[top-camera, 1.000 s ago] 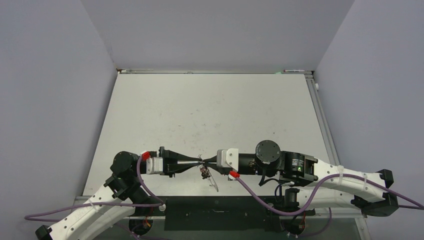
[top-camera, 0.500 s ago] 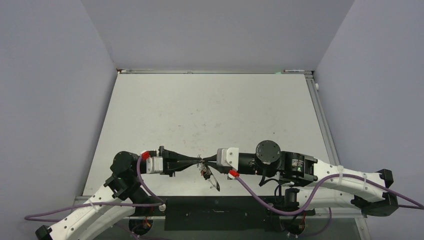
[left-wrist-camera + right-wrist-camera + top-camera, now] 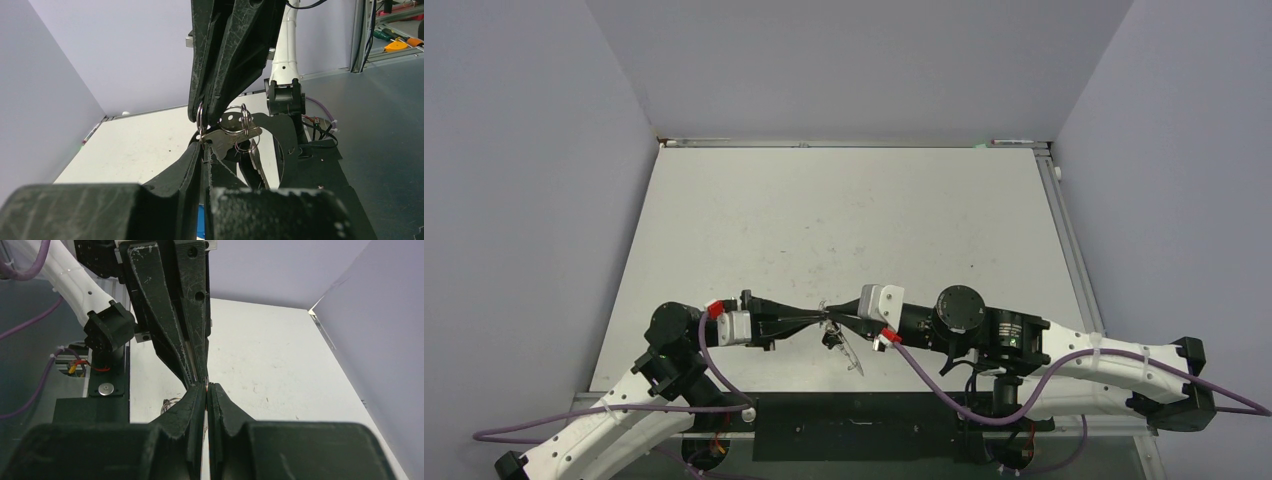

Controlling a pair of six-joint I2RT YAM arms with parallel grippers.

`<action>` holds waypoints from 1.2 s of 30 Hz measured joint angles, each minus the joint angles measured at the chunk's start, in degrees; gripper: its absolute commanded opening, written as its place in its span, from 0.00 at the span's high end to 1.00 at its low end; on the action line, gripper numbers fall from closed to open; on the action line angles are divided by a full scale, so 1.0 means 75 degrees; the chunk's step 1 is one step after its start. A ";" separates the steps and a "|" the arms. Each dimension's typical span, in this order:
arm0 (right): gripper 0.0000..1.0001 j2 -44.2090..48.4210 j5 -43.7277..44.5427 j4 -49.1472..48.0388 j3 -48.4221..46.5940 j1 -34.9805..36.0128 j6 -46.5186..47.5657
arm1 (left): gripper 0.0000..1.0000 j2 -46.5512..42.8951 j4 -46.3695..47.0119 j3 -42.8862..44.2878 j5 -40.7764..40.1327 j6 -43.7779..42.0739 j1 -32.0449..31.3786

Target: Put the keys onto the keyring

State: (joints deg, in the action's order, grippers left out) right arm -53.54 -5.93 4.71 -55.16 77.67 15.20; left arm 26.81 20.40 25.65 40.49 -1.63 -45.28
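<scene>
High over the table's nearer half, my left gripper (image 3: 818,321) and right gripper (image 3: 831,320) meet tip to tip. In the left wrist view my left gripper (image 3: 206,149) is shut on the end of a flat silvery key (image 3: 232,136). Just above it, the right gripper (image 3: 202,117) pinches the thin silvery keyring (image 3: 199,114), seen edge-on. More small rings (image 3: 239,120) and another key (image 3: 256,162) hang from the bunch. From the top the keys (image 3: 836,341) dangle below the fingertips. In the right wrist view my right gripper (image 3: 206,386) is shut on a thin edge.
The white table (image 3: 844,220) stretches away behind the grippers, walled in grey on three sides. A black base plate (image 3: 854,425) and purple cables (image 3: 924,375) lie along the near edge. A small wire loop (image 3: 169,404) shows beside my right fingers.
My left gripper has closed on the key. The right arm has swung, so its gripper now slants up-left towards the meeting point. The hanging keys have barely shifted.
</scene>
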 measured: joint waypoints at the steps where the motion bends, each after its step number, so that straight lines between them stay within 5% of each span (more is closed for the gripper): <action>1: 0.95 0.0000 0.0073 -0.0058 0.0020 0.0000 -0.0085 | 1.00 0.0000 -0.0003 0.0000 -0.0012 -0.0017 0.0000; 22: 0.95 -0.0356 0.1195 0.0012 -0.0184 0.0006 -0.0784 | 1.00 -0.0076 -0.0525 0.0000 -0.0632 -0.0306 -0.0009; 24: 0.95 -0.0376 0.1247 0.0280 -0.0338 0.0006 -0.0825 | 0.91 -0.0128 -0.0565 0.0000 -0.0775 -0.0356 -0.0012; 28: 0.95 -0.0399 0.1390 0.0650 -0.0519 0.0006 -0.0965 | 0.52 -0.0242 -0.0673 0.0000 -0.1023 -0.0504 -0.0017; 36: 0.95 -0.0399 0.1492 0.0723 -0.0522 0.0006 -0.1131 | 0.48 -0.0323 -0.0766 0.0000 -0.1524 -0.0522 -0.0015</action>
State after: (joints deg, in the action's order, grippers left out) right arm -56.53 5.26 10.13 -59.07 77.71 6.72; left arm 24.38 14.66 25.65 29.06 -5.54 -45.39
